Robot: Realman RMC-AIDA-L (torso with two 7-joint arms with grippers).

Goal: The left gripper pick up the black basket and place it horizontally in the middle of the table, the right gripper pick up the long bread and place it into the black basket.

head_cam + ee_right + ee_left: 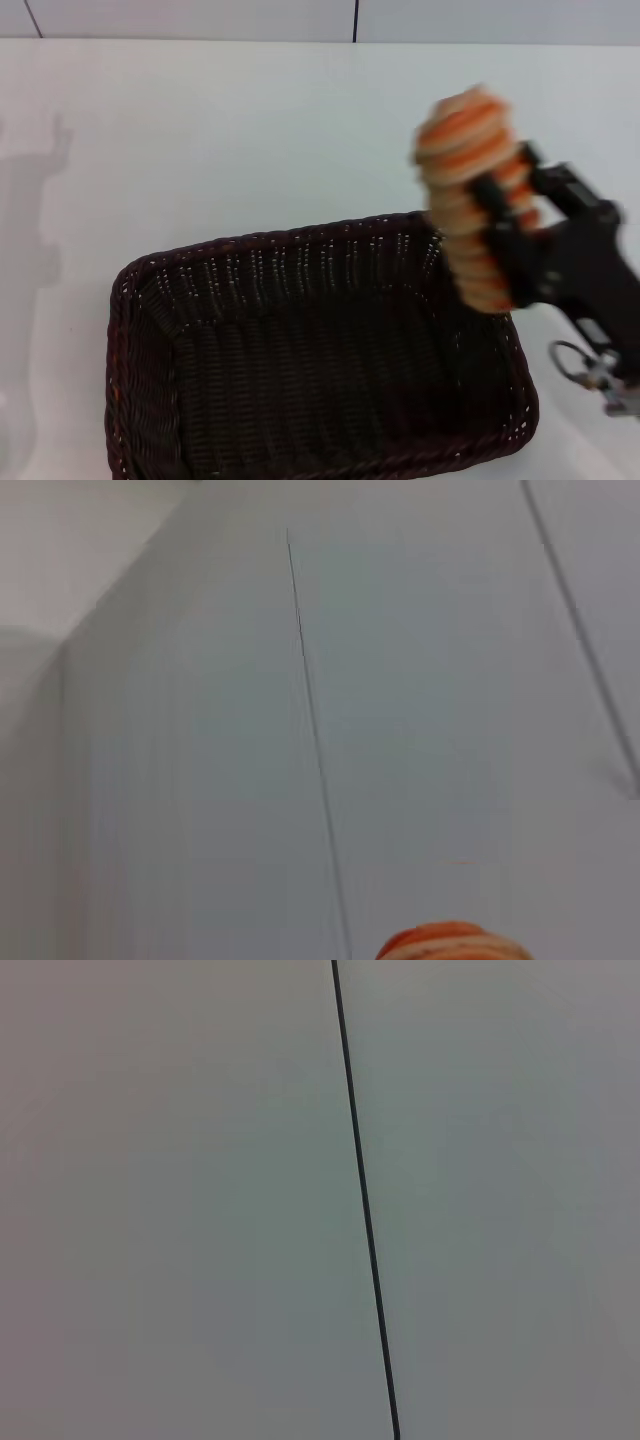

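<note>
The black basket [320, 350] lies lengthwise on the white table [230, 130] at the near middle, open side up and empty. My right gripper [505, 245] is shut on the long bread [470, 190], a cream loaf with orange grooves. It holds the loaf nearly upright in the air over the basket's far right corner. The loaf's end also shows in the right wrist view [450, 943]. The left gripper is out of view; the left wrist view shows only a pale wall with a dark seam.
A wall with dark seams [355, 20] runs along the table's far edge. A small silver ring and fitting [590, 375] hang from the right arm beside the basket's right rim. White tabletop stretches behind and to the left of the basket.
</note>
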